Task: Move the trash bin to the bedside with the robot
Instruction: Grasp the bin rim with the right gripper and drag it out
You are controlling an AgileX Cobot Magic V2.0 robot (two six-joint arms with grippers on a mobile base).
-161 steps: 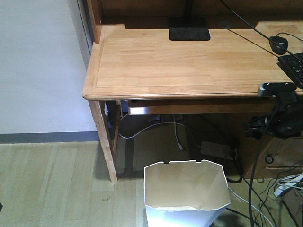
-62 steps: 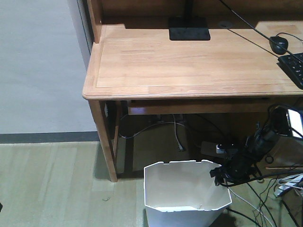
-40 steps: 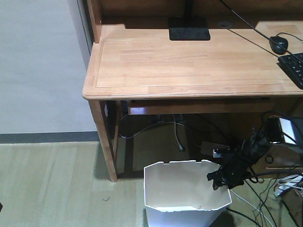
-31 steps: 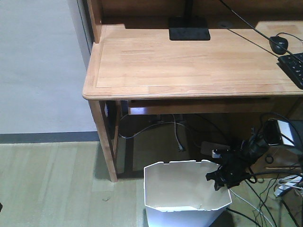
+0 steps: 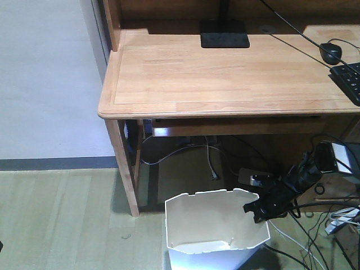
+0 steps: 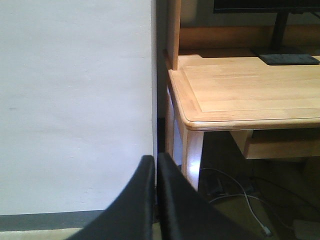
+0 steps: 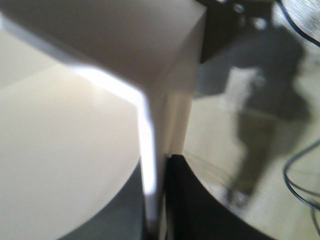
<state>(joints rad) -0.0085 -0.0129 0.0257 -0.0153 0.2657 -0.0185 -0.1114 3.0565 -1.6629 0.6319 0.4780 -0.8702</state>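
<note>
Here the trash bin (image 5: 197, 225) stands on the pale plank floor (image 5: 56, 219), just in front of the wooden tabletop (image 5: 225, 73), near its front-left leg. The right pincer (image 5: 256, 211) meets the bin's far right rim; the blurred wrist view suggests it clamps the thin wall. The left pincer (image 6: 154, 160) hangs pinched together, empty, before a white wall (image 6: 75, 100) with grey skirting.

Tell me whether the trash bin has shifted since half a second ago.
Yes. In the front view the trash bin has slid left, closer to the desk leg, with the right gripper at its rim.
</note>
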